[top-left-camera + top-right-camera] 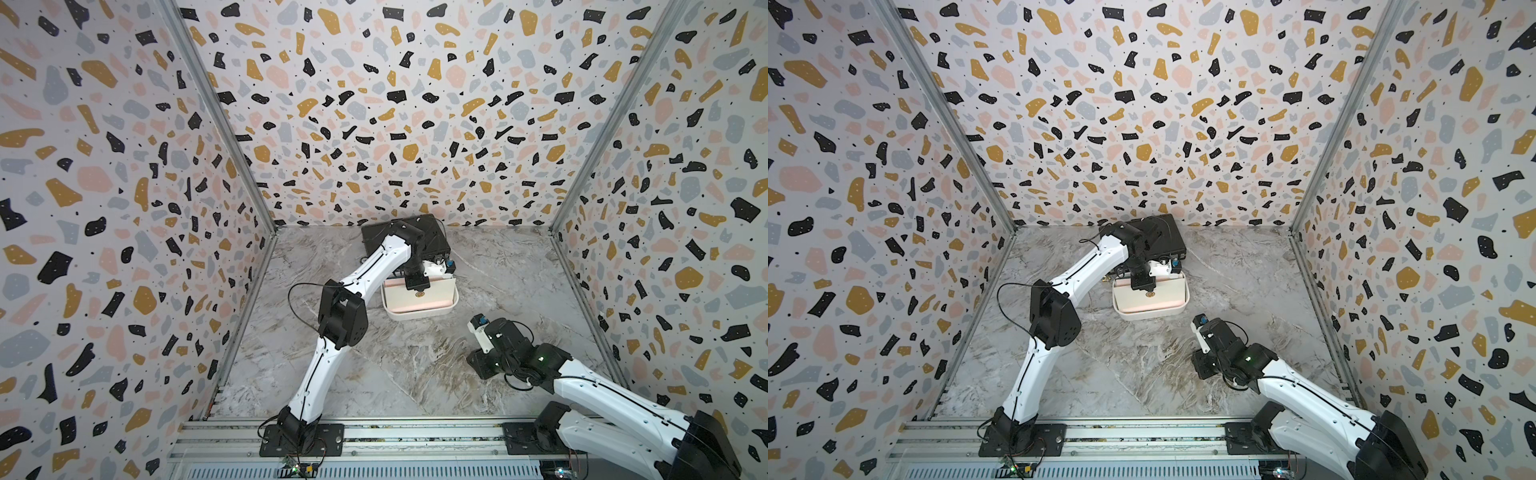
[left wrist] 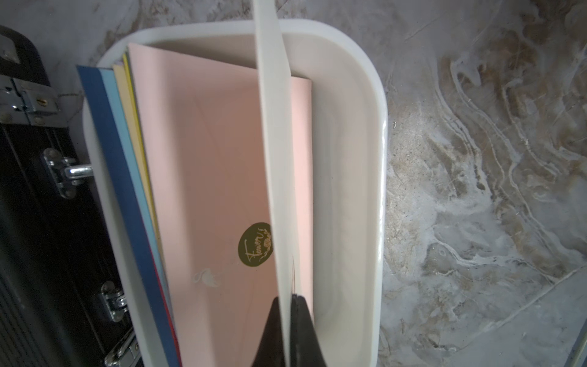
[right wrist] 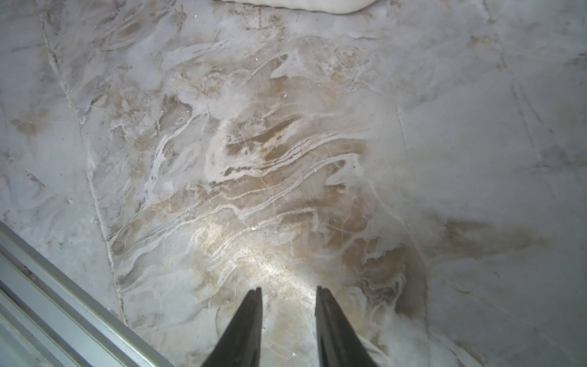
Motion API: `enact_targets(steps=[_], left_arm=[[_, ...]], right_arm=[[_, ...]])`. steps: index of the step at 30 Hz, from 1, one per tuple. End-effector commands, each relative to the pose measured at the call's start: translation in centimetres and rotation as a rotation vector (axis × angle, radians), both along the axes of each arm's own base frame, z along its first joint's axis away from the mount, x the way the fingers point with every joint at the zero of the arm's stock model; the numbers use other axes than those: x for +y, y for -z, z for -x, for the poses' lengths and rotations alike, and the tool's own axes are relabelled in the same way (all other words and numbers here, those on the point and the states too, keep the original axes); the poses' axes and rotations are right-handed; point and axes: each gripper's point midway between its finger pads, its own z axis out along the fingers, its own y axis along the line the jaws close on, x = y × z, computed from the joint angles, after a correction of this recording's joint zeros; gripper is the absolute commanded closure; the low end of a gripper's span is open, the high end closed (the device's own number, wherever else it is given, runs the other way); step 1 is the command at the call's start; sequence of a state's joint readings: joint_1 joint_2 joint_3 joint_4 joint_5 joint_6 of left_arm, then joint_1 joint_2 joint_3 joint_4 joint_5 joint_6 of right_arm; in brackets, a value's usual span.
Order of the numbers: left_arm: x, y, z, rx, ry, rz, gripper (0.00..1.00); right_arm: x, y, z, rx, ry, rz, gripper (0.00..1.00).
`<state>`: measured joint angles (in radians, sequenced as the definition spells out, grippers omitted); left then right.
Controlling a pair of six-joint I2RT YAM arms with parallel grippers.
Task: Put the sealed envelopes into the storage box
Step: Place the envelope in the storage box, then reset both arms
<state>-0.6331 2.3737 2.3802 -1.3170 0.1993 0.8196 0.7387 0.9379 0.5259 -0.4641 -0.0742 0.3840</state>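
The white storage box (image 1: 419,314) (image 1: 1152,314) sits on the marble floor just in front of a black briefcase. My left gripper (image 2: 287,297) (image 1: 417,284) is shut on the top edge of a cream envelope (image 2: 275,127) (image 1: 434,291) and holds it upright inside the box. Its round seal faces the camera in both top views. Behind it in the left wrist view leans a pink envelope (image 2: 206,159) with an olive seal sticker (image 2: 255,244), then yellow, light blue and navy envelopes (image 2: 109,159). My right gripper (image 3: 289,287) hangs open over bare floor, holding nothing.
The black briefcase (image 1: 432,237) (image 2: 38,222) with metal latches lies against the box's far side, by the back wall. Patterned walls close in the left, back and right. A metal rail (image 1: 415,432) runs along the front edge. The right arm (image 1: 519,353) rests low at the front right.
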Motion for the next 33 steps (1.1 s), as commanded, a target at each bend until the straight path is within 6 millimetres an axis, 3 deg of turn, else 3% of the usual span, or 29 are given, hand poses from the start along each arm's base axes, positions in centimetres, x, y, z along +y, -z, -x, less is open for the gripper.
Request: enact_targets(steps=[1, 5, 9, 11, 12, 16, 17, 19, 20, 24, 26, 28, 29, 31, 33], left_arm=[[0.8, 0.5, 0.5, 0.023, 0.010, -0.030, 1.00], [1.3, 1.0, -0.2, 0.000, -0.011, -0.066, 0.95], [1.2, 0.3, -1.0, -0.041, -0.035, -0.054, 0.66], [1.0, -0.7, -1.6, -0.081, -0.052, -0.035, 0.59], [0.9, -1.4, -1.9, -0.102, -0.061, -0.022, 0.49], [1.0, -5.4, -3.6, -0.228, -0.138, 0.038, 0.43], [1.2, -7.2, -4.1, -0.275, -0.178, 0.073, 0.41], [2.1, -10.7, -4.7, -0.359, -0.272, 0.149, 0.05], [2.6, -12.0, -5.2, -0.412, -0.327, 0.189, 0.01], [6.8, -17.0, -3.1, -0.621, -0.566, 0.388, 0.01], [9.5, -17.1, -0.5, -0.679, -0.673, 0.491, 0.01], [13.1, -16.2, 2.1, -0.740, -0.828, 0.581, 0.01], [15.2, -16.0, 3.0, -0.781, -0.924, 0.615, 0.01], [19.4, -13.8, 5.4, -0.829, -1.111, 0.644, 0.01], [21.8, -11.7, 7.1, -0.875, -1.177, 0.648, 0.01]], right_arm=[[0.2, -0.4, -0.2, 0.001, -0.005, -0.002, 0.66], [0.3, -0.3, -0.2, 0.007, -0.009, 0.001, 0.66], [0.3, -0.3, -0.1, 0.012, -0.009, 0.003, 0.66], [0.3, -0.4, -0.2, 0.010, -0.007, 0.002, 0.66], [0.3, -0.5, -0.2, 0.007, -0.007, 0.001, 0.66], [0.4, -1.1, -0.6, -0.007, -0.006, 0.003, 0.66], [0.4, -1.4, -0.8, -0.016, -0.005, 0.004, 0.65], [0.4, -2.1, -1.4, -0.042, 0.006, 0.010, 0.65], [0.5, -2.8, -1.8, -0.064, 0.008, 0.009, 0.65], [0.3, -5.8, -4.8, -0.206, 0.052, 0.046, 0.62], [-1.0, -7.6, -7.0, -0.315, 0.138, 0.102, 0.61], [-2.4, -9.6, -9.2, -0.445, 0.217, 0.163, 0.58], [-3.3, -10.3, -10.1, -0.496, 0.270, 0.193, 0.49], [-5.5, -11.6, -11.7, -0.615, 0.382, 0.265, 0.36], [-6.8, -12.1, -13.0, -0.726, 0.421, 0.349, 0.32]])
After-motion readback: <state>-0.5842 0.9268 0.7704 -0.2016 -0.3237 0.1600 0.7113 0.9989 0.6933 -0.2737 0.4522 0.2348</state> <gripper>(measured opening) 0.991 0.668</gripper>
